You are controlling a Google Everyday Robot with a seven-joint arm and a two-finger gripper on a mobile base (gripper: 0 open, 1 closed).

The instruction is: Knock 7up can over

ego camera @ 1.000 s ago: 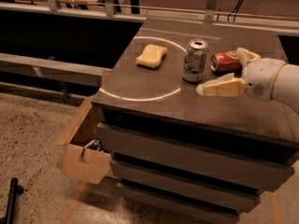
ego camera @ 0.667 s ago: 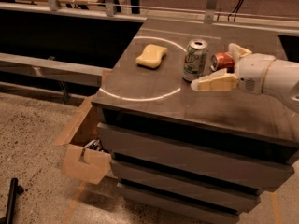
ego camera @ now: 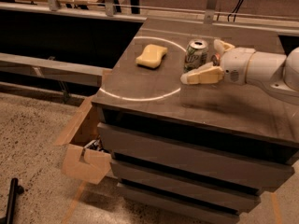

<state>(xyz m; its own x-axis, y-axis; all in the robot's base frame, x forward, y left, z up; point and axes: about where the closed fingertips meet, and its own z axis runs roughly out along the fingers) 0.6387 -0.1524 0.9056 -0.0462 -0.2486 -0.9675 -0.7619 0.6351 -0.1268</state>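
Observation:
The 7up can (ego camera: pixel 196 54) stands upright on the dark counter (ego camera: pixel 154 90), silver-white with green lettering and a shiny top. My gripper (ego camera: pixel 203 62) comes in from the right and is open. Its near finger (ego camera: pixel 201 76) lies just in front of the can's base and reaches left past it. Its far finger (ego camera: pixel 222 45) sits behind and to the right of the can. A sliver of the orange-red can (ego camera: pixel 214 59) shows behind the gripper; the rest is hidden.
A yellow sponge (ego camera: pixel 152 56) lies left of the can inside a white circle marked on the counter. An open cardboard box (ego camera: pixel 84 148) stands on the floor at the counter's left side. A metal rail (ego camera: pixel 107 6) runs behind. A black object (ego camera: pixel 12 197) lies at bottom left.
My gripper has moved left along the counter, so its near finger now lies in front of the 7up can. The can still stands upright in the same spot.

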